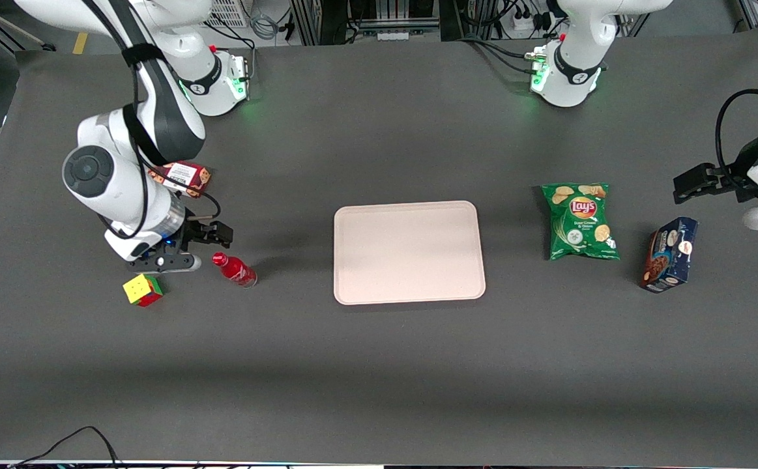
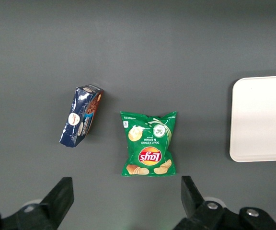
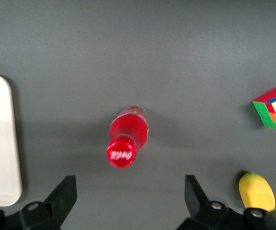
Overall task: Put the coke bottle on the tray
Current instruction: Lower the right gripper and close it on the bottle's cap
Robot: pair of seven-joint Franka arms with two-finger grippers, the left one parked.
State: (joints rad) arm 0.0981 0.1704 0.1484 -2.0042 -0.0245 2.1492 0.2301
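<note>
While the coke bottle (image 1: 235,269) stands upright on the dark counter (image 1: 379,365), the right arm's pincer (image 1: 204,232) hangs above the counter just beside it and a little farther from the front camera, touching nothing. In the wrist view its two fingers (image 3: 61,196) are spread wide, with the bottle's red cap (image 3: 121,151) seen between them from above. The pale tray (image 1: 408,251) lies flat at the counter's middle, well apart from the bottle. A colour-puzzle cube (image 1: 143,290) sits near the bottle, and a red cookie box (image 1: 184,176) lies partly under the arm. A green Lay's chip bag (image 1: 580,221) and a dark blue cookie box (image 1: 669,254) rest toward the parked arm's end.
</note>
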